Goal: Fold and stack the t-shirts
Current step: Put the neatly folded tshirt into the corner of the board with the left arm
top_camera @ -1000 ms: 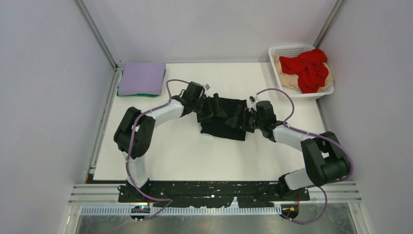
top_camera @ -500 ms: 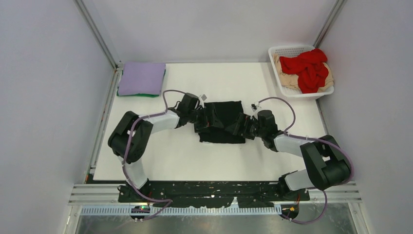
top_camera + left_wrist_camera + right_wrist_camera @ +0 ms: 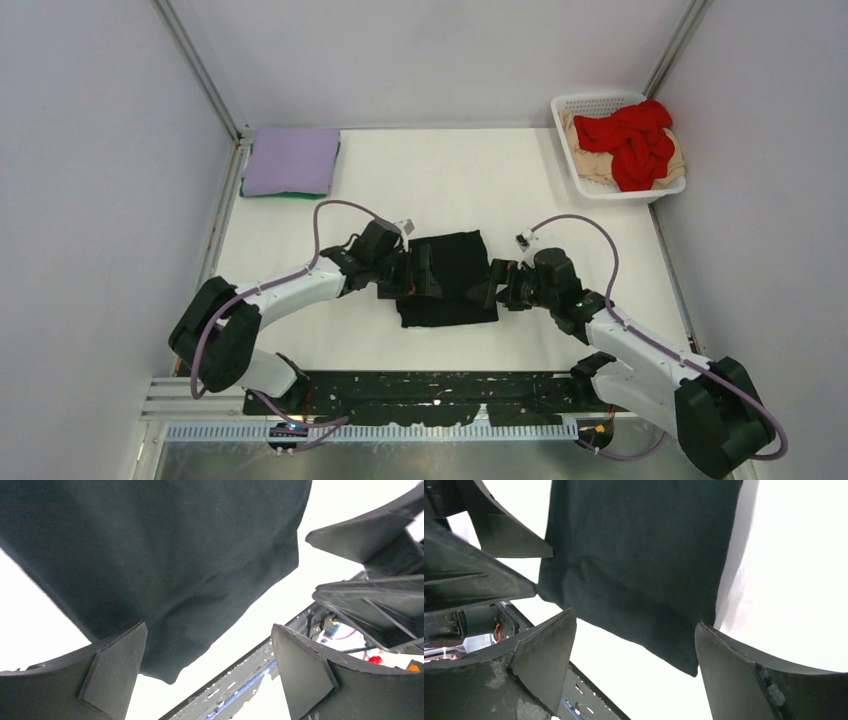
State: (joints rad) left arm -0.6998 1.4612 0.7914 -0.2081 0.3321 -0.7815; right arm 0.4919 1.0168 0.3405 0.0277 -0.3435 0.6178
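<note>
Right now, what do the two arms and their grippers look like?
Both the left arm and right arm have white links, bulky black joints and a loose purple cable. The left gripper and right gripper are black with broad wedge-shaped fingers.

The left gripper (image 3: 416,277) and right gripper (image 3: 486,288) face each other, jaws wide; only the flat black shirt (image 3: 447,270) lies between them, so straight ahead of each pair of jaws the other gripper blocks the way; to the far side of both jaws the table (image 3: 470,180) is bare; the lavender shirt (image 3: 292,160) and the basket (image 3: 598,102) sit well apart from the jaws, in the far corners.
</note>
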